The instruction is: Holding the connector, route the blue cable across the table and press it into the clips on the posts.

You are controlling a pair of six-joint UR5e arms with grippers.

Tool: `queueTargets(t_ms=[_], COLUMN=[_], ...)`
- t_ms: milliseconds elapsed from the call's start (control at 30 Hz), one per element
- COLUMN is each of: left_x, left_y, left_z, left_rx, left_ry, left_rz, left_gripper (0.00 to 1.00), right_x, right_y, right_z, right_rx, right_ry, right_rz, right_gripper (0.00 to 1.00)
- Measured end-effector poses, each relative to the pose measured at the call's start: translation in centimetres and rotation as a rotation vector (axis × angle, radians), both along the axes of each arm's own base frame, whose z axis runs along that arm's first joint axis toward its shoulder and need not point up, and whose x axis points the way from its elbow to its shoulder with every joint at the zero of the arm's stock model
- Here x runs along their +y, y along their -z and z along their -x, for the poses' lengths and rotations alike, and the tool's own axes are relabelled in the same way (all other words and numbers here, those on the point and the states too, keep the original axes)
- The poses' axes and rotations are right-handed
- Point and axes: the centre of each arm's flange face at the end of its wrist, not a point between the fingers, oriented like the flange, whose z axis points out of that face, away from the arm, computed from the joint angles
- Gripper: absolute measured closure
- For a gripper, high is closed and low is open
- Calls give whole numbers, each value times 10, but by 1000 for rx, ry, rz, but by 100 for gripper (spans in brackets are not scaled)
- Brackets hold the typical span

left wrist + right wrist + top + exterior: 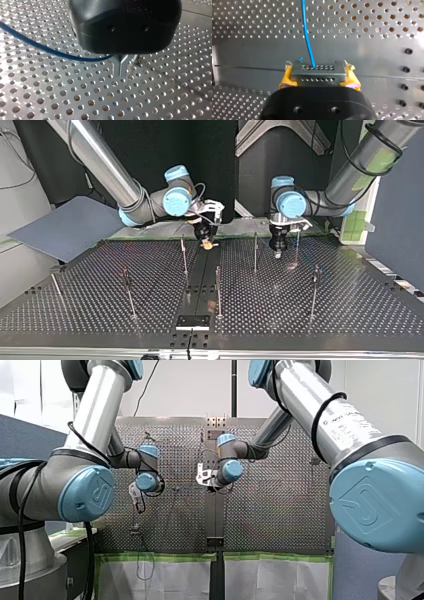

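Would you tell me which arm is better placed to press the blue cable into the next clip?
Probably my left: my left gripper pinches the blue cable beside a post, while my right gripper is occupied clamping the connector.

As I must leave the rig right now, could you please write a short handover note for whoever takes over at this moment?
My right end effector: shut on the connector, with a yellow pad on each side of it.
My left end effector: fingers shut, low over the table. The blue cable runs up to them, but I cannot confirm that they grip it.
Cable: it leaves the connector and runs ahead over the table.
Done: the connector is held.
To do: all the routing. The top view shows no cable in the clip of any post.
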Motion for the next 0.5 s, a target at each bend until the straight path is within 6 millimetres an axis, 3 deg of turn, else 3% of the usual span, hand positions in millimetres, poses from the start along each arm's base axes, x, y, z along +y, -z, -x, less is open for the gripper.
queueTargets(t_ms=[200,500], left_x=[2,6], left_y=[16,19], left_z=[-9,-16], left_rx=[20,18], left_ry=[10,19], left_rz=[9,21], left_gripper=[100,100], right_x=[-4,-7], right_y=[0,0], right_z=[3,3], right_rx=[-2,-9], right_ry=[5,2], right_rz=[1,6], right_gripper=[100,100])
